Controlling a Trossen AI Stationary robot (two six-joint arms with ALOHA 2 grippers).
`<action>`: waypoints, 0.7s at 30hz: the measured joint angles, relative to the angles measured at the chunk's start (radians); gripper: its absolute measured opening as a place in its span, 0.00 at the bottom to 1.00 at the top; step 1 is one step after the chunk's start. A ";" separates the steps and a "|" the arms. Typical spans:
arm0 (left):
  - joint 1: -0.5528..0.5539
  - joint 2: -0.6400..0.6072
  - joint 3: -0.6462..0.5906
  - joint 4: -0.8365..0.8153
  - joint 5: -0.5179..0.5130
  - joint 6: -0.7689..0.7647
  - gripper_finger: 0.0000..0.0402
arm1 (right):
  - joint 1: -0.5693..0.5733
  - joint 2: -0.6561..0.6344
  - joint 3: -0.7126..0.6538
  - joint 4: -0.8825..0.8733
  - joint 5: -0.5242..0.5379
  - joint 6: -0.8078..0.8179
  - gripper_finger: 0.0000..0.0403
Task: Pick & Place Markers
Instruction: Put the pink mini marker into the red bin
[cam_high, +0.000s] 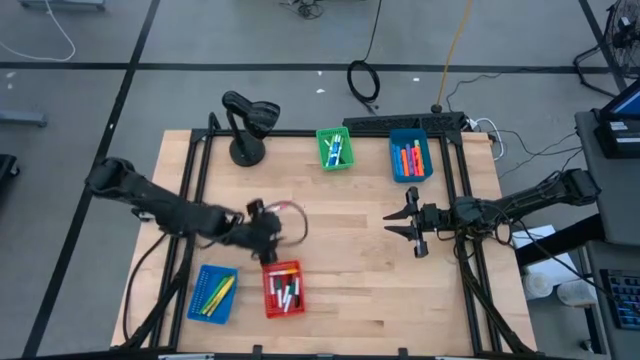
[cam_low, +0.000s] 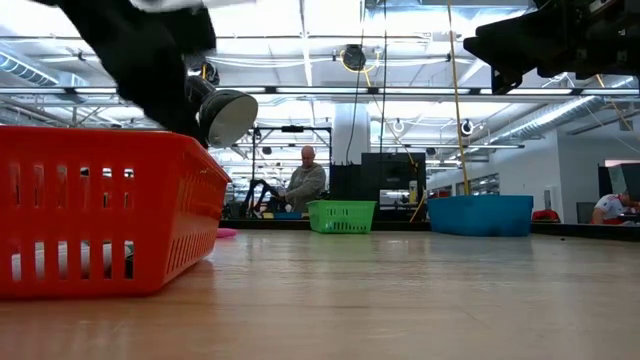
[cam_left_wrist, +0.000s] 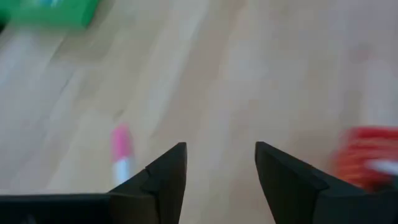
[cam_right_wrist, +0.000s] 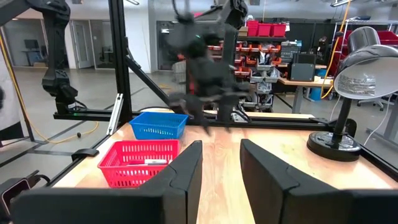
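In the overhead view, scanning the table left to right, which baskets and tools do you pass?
Blue basket → left tool → red basket → green basket → right tool, with a second blue basket at the table's far edge at about the same point across.

Left gripper (cam_high: 268, 248) above table beside red basket (cam_high: 283, 290) (markers (cam_high: 288, 293) inside), right gripper (cam_high: 408, 228) mid-table

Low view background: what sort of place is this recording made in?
Probably an open robotics lab or workshop: exposed ceiling beams with strip lights, a person seated at a workstation behind the table, and shelving with red storage bins in the right wrist view.
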 joint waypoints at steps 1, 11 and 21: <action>0.036 0.003 -0.001 -0.034 0.016 -0.007 0.49 | 0.000 0.000 0.000 0.000 0.000 0.000 0.24; 0.322 0.110 -0.002 -0.103 0.179 0.079 0.50 | 0.000 0.000 0.000 -0.015 0.001 0.000 0.24; 0.448 0.242 -0.002 -0.043 0.284 0.179 0.45 | 0.000 0.000 0.000 -0.017 0.002 0.000 0.24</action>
